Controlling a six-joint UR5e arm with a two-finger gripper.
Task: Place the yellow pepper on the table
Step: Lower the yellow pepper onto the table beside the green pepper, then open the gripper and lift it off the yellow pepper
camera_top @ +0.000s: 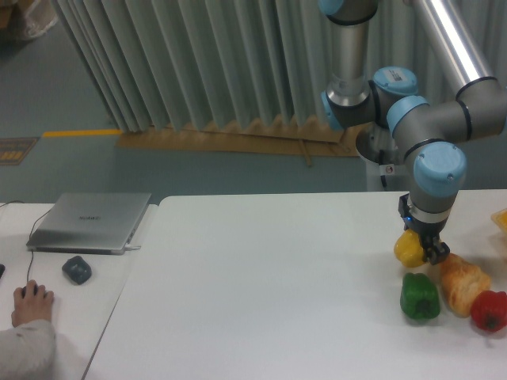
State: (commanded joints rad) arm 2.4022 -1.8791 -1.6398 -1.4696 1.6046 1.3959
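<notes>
The yellow pepper (409, 249) is glossy and rounded, at the right side of the large white table (261, 285). My gripper (424, 247) hangs straight down from the arm and its fingers are closed around the pepper's right side. The pepper sits at or just above the tabletop; I cannot tell whether it touches. It is just above and left of the green pepper.
A green pepper (419, 297), an orange-brown bread loaf (463, 283) and a red pepper (489, 310) lie close by at the front right. A yellow object (501, 219) shows at the right edge. A smaller desk at the left holds a laptop (89, 222), a dark mouse (77, 270) and a person's hand (32, 305).
</notes>
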